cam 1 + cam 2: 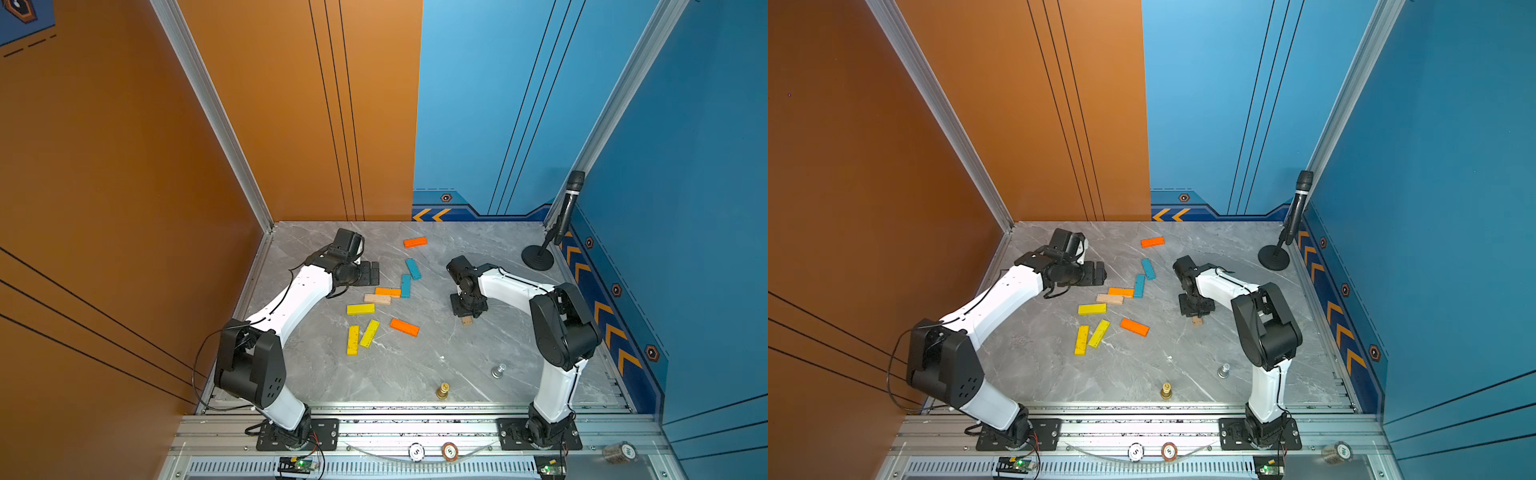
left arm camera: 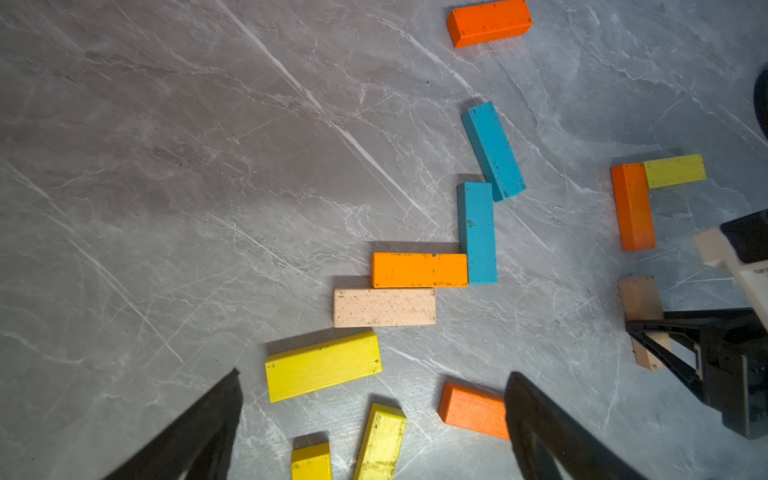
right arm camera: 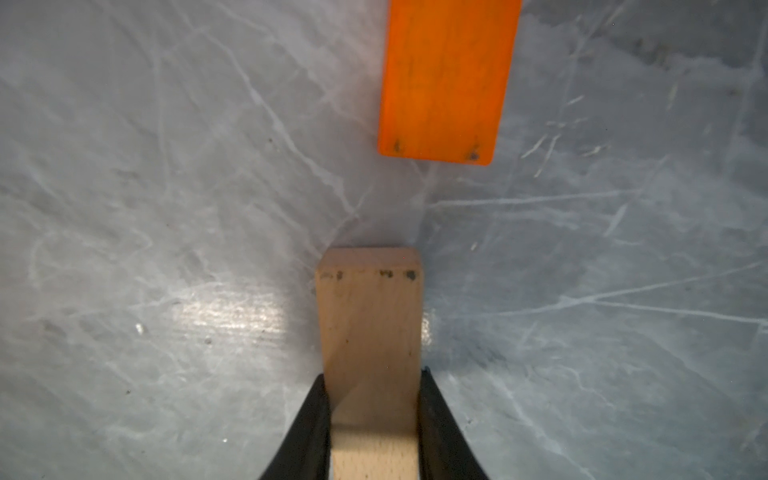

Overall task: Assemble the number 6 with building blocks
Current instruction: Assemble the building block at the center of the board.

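right gripper grasping tan block | left gripper released near yellow block

White arm links, black joints, thin black cables, black fingers

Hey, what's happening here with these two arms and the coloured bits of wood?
The robot is laying blocks into a number 6, barely started. Its right end effector is shut on a tan block, roughly in line with an orange block but not touching it; a yellow block meets that orange one's far end at a corner. The left end effector hangs open above the loose blocks scattered on the table.
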{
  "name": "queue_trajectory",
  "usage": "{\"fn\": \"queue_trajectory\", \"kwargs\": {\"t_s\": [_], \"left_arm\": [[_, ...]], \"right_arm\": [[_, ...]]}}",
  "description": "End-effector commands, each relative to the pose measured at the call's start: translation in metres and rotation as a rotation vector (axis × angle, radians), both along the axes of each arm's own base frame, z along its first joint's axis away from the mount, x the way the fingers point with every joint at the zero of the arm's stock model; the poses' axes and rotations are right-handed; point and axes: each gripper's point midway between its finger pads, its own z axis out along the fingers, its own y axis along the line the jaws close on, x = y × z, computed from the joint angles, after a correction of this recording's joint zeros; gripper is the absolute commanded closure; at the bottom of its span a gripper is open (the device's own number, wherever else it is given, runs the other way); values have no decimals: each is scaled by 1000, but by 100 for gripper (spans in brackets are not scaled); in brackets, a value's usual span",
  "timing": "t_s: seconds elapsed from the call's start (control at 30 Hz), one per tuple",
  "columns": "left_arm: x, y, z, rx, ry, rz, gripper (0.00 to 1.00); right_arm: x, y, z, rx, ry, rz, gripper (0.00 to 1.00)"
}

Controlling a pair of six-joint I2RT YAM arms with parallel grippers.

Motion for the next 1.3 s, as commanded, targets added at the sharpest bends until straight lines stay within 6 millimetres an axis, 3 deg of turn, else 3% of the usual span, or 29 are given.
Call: {"fn": "queue_trajectory", "kwargs": {"t_s": [0.0,0.5,0.77,1.27], "left_arm": [[-1,2,-7,25,14,-2,2],[-1,0,-10,24,22,-5,2],[-1,0,-8,22,18,-6,2],[-2,-1,-9,21,20,-9,2]], "right_arm": [[5,-9,-8,-31,-1,-45,70],[8,-12,-10,-23,-8,-84,64],[9,-10,-4,-21,-11,-71,51],[10,-6,-9,-27,5,-59,63]]}}
